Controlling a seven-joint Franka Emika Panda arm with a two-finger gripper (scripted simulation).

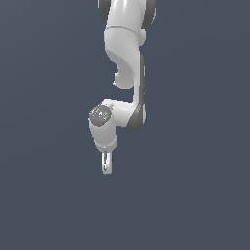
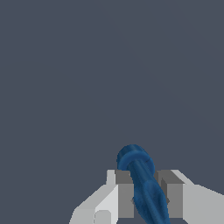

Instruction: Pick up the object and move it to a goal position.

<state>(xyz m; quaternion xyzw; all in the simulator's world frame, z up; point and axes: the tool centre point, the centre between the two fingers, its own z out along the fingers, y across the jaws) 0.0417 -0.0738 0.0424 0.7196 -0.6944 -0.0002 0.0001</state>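
The object (image 2: 142,183), a dark-blue ridged piece, sits between the fingers (image 2: 124,194) of my gripper (image 2: 146,194) in the wrist view, both pads pressed against it, so I read the claw as clamped on it. In the exterior view the arm (image 1: 128,73) hangs down, gripper (image 1: 107,166) lowest.

No text, label, brand, number or sign can be read anywhere in either view.

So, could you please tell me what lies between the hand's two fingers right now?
The wrist view shows the dark-blue object between the fingers of the hand, with nothing else there.
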